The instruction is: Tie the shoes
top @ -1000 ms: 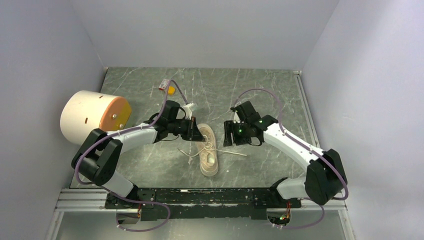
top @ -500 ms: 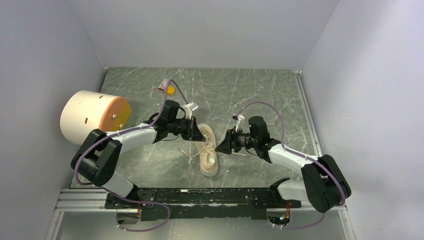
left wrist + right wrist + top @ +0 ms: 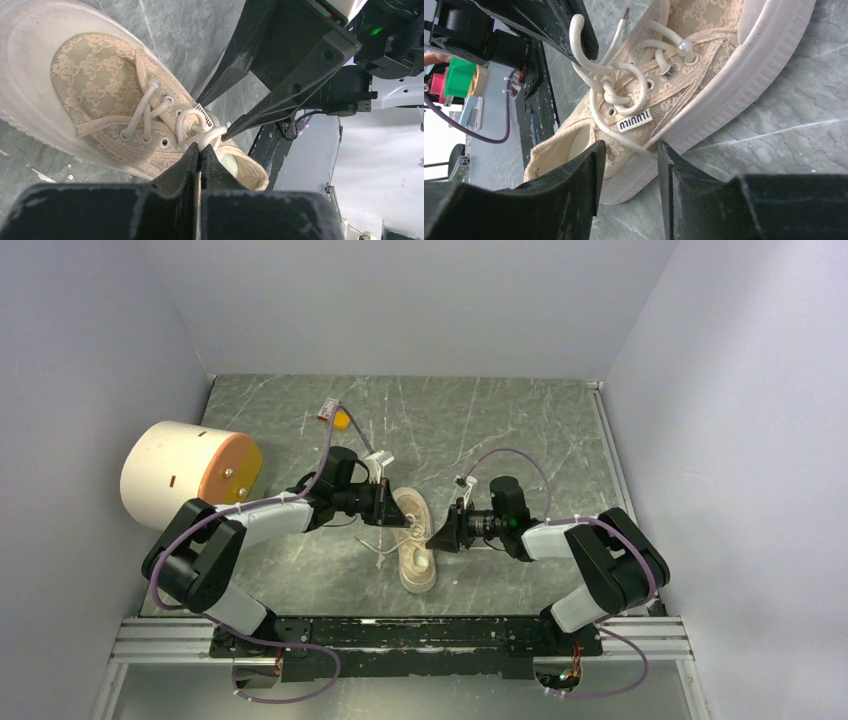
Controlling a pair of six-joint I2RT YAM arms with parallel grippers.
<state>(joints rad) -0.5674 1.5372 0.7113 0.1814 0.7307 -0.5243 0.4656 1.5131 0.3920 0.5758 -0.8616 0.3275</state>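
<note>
The grey-green marbled table (image 3: 520, 430) stretches out in front of me between pale walls. On its left side lies a big cream cylinder (image 3: 185, 475), tipped over so its orange end faces the middle. My two arms reach in from the near edge and meet over the shoe (image 3: 417, 555). It sits near the centre of the table, a little toward me, with its toe pointing away and its heel toward my bases. It is a cream low-top with a patterned fabric upper and a pale rubber sole.

My left gripper (image 3: 200, 150) comes at the shoe from the left. Its fingers are pressed together over the tongue, pinching a strand of the white laces (image 3: 609, 85). That strand rises in a loop from the knot up to my fingertips.

My right gripper (image 3: 630, 146) comes in low from the right side of the shoe, by its opening. Its fingers are spread, and one thin strand of lace crosses the gap between them. I cannot tell whether either finger touches it.

The laces are crossed through the eyelets and twisted into a loose knot just above a small white label (image 3: 635, 120) on the shoe's side.
</note>
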